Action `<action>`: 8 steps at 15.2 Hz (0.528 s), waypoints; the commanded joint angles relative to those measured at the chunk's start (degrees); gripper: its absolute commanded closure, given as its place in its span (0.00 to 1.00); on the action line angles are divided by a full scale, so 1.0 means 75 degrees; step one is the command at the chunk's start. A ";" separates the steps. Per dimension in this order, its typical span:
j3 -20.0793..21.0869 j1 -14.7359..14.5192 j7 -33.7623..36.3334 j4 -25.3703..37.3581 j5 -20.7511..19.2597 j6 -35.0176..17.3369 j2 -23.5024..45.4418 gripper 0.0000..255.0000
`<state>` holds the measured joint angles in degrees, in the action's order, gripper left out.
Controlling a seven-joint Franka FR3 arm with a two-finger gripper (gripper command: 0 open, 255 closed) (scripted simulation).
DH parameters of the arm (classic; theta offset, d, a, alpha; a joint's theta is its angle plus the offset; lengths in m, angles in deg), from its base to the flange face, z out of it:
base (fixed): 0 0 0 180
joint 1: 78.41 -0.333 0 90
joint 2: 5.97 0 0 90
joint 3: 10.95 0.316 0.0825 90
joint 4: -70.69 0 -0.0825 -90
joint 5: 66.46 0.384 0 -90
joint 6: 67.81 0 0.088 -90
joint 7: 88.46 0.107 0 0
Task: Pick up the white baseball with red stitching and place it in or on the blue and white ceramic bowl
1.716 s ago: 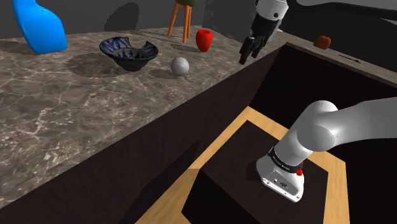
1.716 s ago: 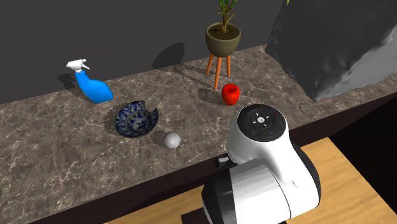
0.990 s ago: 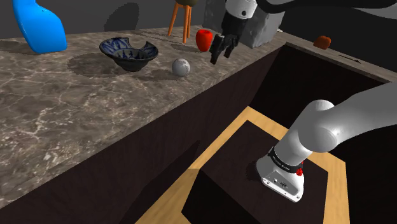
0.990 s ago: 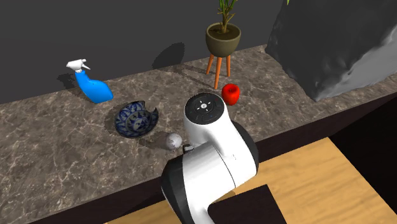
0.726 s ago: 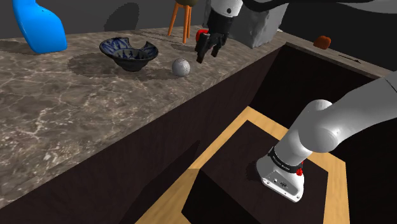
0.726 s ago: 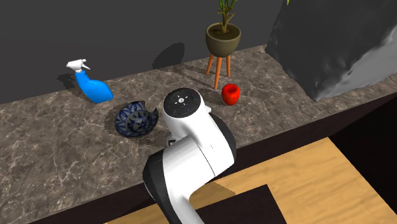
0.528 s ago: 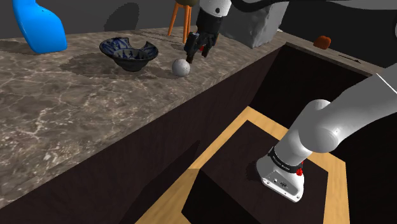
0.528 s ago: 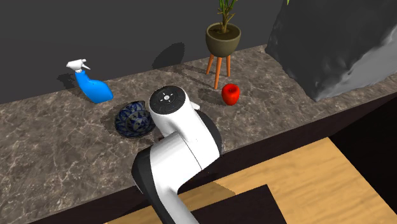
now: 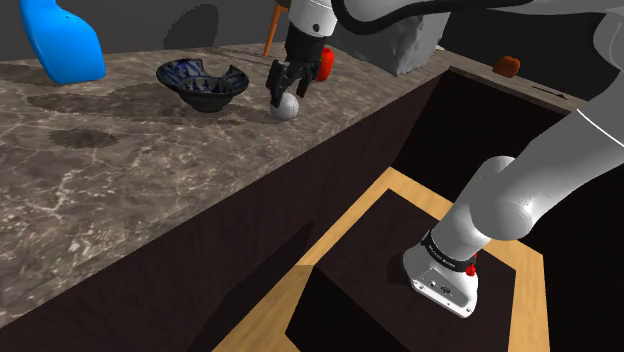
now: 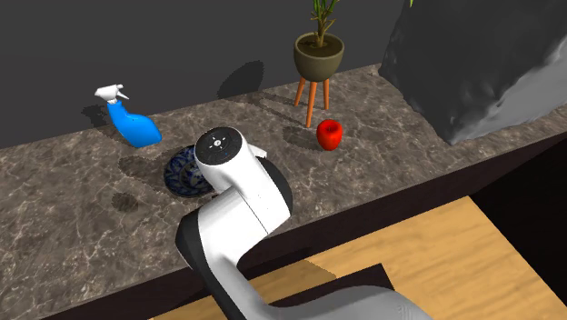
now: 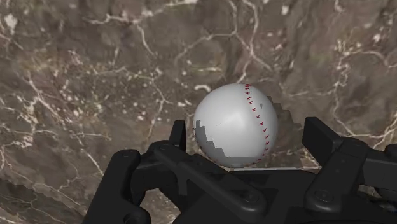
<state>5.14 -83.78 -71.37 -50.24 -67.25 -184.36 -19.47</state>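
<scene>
The white baseball with red stitching (image 9: 288, 110) (image 11: 235, 124) lies on the marble counter, a short way from the dark blue patterned bowl (image 9: 203, 83) (image 10: 181, 174) with a notched rim. My black gripper (image 9: 281, 92) (image 11: 251, 143) hangs directly over the ball, pointing down. It is open, its fingers (image 11: 323, 141) standing either side of the ball, with a gap showing on one side. In the second exterior view the arm covers the ball and part of the bowl.
A blue spray bottle (image 9: 62, 40) (image 10: 134, 125) stands beyond the bowl. A red apple (image 10: 329, 134) and a potted plant on orange legs (image 10: 318, 59) are at the back. The counter's edge (image 9: 330, 150) drops to a dark recess holding the stand.
The gripper has travelled toward the shoulder view's left, from the counter's edge past the apple, and come down over the baseball. The ball and bowl have not moved.
</scene>
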 commanded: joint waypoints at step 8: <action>0.0015 0.0012 0.0033 -0.0229 -0.0044 -0.0373 0.0144 0.00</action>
<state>5.25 -83.69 -71.12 -51.95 -67.57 -187.14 -18.39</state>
